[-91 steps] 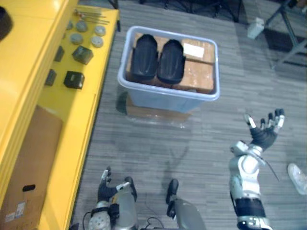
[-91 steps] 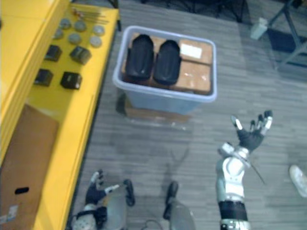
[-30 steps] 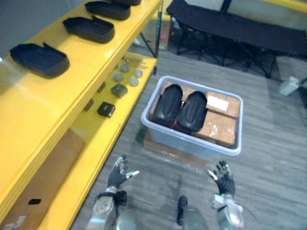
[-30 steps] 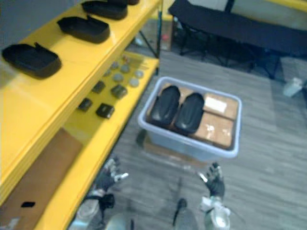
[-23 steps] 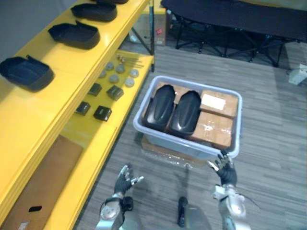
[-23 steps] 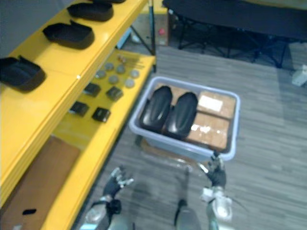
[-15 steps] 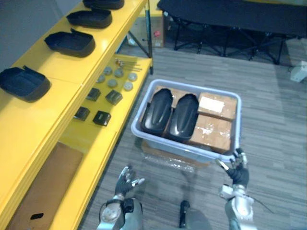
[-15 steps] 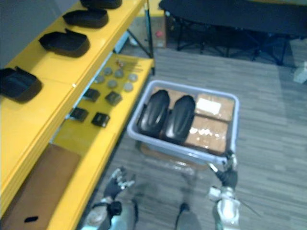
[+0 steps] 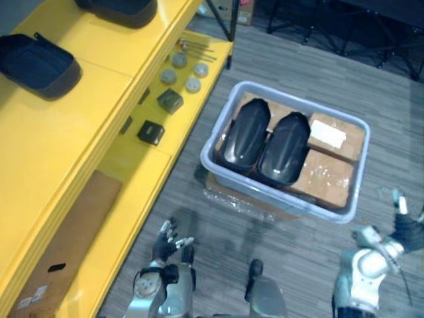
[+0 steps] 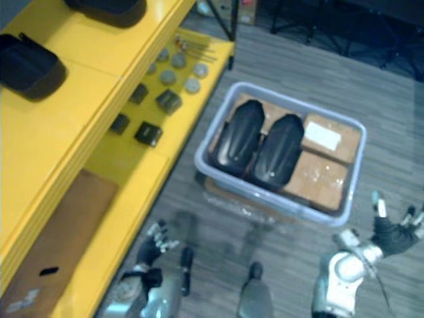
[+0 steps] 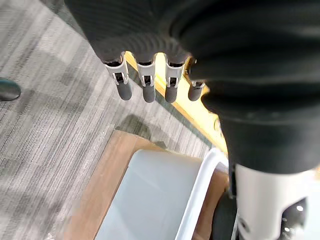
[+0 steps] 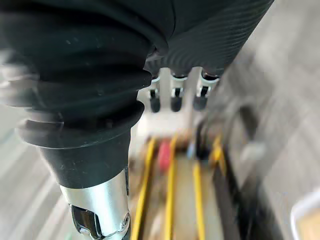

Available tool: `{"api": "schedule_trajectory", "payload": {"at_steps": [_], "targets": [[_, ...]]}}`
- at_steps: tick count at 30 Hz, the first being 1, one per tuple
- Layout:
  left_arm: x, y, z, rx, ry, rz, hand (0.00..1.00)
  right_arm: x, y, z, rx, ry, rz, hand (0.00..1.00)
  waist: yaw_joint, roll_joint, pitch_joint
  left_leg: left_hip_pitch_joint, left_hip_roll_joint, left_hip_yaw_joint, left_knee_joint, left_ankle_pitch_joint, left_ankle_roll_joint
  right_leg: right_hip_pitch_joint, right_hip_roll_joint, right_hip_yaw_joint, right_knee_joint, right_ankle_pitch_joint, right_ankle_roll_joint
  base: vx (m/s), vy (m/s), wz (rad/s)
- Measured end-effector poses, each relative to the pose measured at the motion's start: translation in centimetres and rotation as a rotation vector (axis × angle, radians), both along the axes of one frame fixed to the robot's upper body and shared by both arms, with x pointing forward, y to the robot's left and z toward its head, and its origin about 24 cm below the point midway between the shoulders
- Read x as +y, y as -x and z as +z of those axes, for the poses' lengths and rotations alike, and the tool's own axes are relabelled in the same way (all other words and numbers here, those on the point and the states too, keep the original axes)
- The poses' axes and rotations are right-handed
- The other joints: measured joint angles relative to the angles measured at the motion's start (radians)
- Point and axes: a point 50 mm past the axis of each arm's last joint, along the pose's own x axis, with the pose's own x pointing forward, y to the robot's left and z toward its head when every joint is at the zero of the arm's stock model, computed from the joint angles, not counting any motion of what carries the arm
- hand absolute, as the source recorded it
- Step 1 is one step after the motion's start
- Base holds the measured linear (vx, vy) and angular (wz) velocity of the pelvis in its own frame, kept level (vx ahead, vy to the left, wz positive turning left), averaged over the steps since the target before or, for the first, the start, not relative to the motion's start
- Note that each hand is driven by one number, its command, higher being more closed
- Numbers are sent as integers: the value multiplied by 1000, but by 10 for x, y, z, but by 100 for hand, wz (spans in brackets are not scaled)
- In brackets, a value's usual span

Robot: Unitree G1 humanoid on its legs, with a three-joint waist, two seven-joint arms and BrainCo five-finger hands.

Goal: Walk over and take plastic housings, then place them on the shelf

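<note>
Shelving (image 9: 59, 126), yellow, runs down the whole left side of the head views, with a top deck and a lower deck beside the grey floor. Grey-blue bin (image 9: 265, 192) sits on the floor right of centre, close to the lower deck's edge and resting on a brown board (image 11: 107, 185).

Flat cardboard (image 9: 59, 245) lies on the lower deck, lower left of frame.

Two black plastic housings (image 9: 243, 134) lie side by side in the left half of the bin, long axes parallel and touching each other. Two brown boxes (image 9: 328, 175) fill the right half; the upper one carries a white label.

Two more shelf housings (image 9: 36, 63) are on the top deck, upper left, open side up; one is cut off by the top edge.

Left hand (image 9: 165, 244) is at bottom centre-left, over the floor, fingers spread and relaxed, empty. Right hand (image 10: 391, 232) is at the lower right edge, just past the bin's near right corner, fingers splayed, also empty. Neither touches the bin.

Black blocks (image 9: 150, 132) and grey discs (image 9: 182, 69) lie on the lower deck, upper centre-left.
</note>
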Motion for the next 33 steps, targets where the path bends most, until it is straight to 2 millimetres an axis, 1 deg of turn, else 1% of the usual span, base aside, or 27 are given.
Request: {"api": "schedule_trajectory", "payload": {"at_steps": [1,2,3,5,6,8,9,11,12,13,14,15,18,19,20,21,22,23,24,25,27,29,33], "targets": [[2,0,0,0,-2,9,0,-5,-1,-1,-3,-27,-13,0,2,-5,4,0,0,0,0,0,1,1,0,0,0,2,0,-21,7,11],[6,0,1,-2,-6,22,0,-14,-3,-2,4,-70,-34,0,7,-11,12,-5,0,-2,0,2,3,1,2,0,-2,11,-2,-25,21,18],[8,-2,2,-9,-9,27,0,-23,-6,-2,15,-105,-44,0,7,-14,20,-17,3,-3,1,4,6,1,4,0,-10,22,-6,-24,30,22],[12,-2,1,-3,-18,34,0,-36,-12,-6,51,-154,-46,0,9,-16,28,-35,11,-2,3,12,14,-6,10,0,-18,45,-11,-18,45,24],[14,-1,0,3,-23,38,0,-41,-16,-7,60,-181,-45,0,16,-15,28,-46,13,-7,2,16,13,-15,15,0,-18,57,-15,-4,50,20],[20,0,1,9,-66,30,0,-53,-29,-5,87,-225,-20,0,32,-18,39,-51,9,-24,4,29,16,-18,13,-1,-18,65,-7,29,32,19],[24,0,0,13,-78,38,0,-60,-34,-2,98,-232,-11,0,39,-15,46,-55,8,-27,4,33,18,-18,14,-2,-17,69,-8,24,37,21],[34,5,-6,51,-100,68,0,-77,-47,10,104,-242,12,0,56,-12,49,-80,1,-33,5,40,22,-39,13,-5,-16,71,-7,9,33,17],[41,10,-12,82,-104,104,0,-88,-53,22,84,-237,22,0,56,-2,57,-90,-7,-48,4,51,23,-46,9,-12,-15,73,-2,13,12,21],[42,12,-14,98,-103,114,0,-93,-55,29,72,-230,24,0,54,6,62,-96,-10,-55,4,55,25,-46,6,-23,-15,77,5,2,34,28],[45,16,-19,127,-106,130,0,-102,-59,41,56,-214,35,0,59,21,70,-102,-13,-61,5,58,26,-47,0,-32,-15,81,11,-12,41,22],[48,22,-26,166,-106,151,0,-107,-62,49,50,-213,49,0,62,30,76,-103,-18,-65,4,61,28,-47,-3,-33,-14,81,11,-10,40,15],[54,33,-36,228,-89,193,0,-115,-70,64,49,-204,79,0,65,51,87,-109,-25,-74,4,66,31,-49,-5,-47,-11,83,15,-10,17,10],[59,38,-40,250,-82,221,0,-120,-72,71,53,-198,91,0,69,59,92,-122,-28,-80,2,72,31,-60,-8,-54,-10,83,15,-23,9,8],[60,40,-41,258,-82,228,0,-121,-73,74,61,-196,94,0,73,63,94,-127,-29,-79,1,75,31,-67,-8,-55,-8,83,15,-31,6,5],[60,42,-43,272,-81,229,0,-124,-74,80,71,-191,94,0,77,71,98,-135,-30,-80,2,77,32,-74,-9,-55,-7,83,16,-33,3,0],[59,45,-46,286,-70,226,0,-128,-75,89,78,-184,94,0,80,85,106,-141,-32,-82,1,84,32,-82,-12,-56,0,82,17,-44,8,10],[59,47,-48,293,-48,230,0,-132,-75,97,98,-171,90,0,80,98,114,-142,-41,-86,0,89,35,-82,-20,-58,7,74,27,-46,11,13],[59,48,-49,297,-47,231,0,-132,-76,100,104,-166,91,0,80,101,116,-144,-45,-87,-1,89,36,-83,-24,-59,7,70,33,-50,8,13],[60,51,-52,311,-44,235,0,-131,-81,104,123,-152,108,0,80,108,116,-153,-48,-88,0,94,35,-90,-27,-60,7,66,38,-57,1,3],[60,51,-51,306,-41,233,0,-127,-88,107,174,-136,134,0,79,112,119,-171,-54,-97,-7,108,32,-104,-31,-77,4,57,44,-66,-11,11],[59,50,-50,290,-40,229,0,-127,-90,103,204,-159,140,0,79,113,119,-187,-57,-108,-17,125,29,-116,-33,-88,4,45,37,-71,-23,19],[54,49,-51,286,-25,203,0,-123,-97,100,259,-152,192,0,82,128,128,-192,-59,-116,-39,151,21,-122,-36,-106,6,26,34,-78,-17,8]]}}
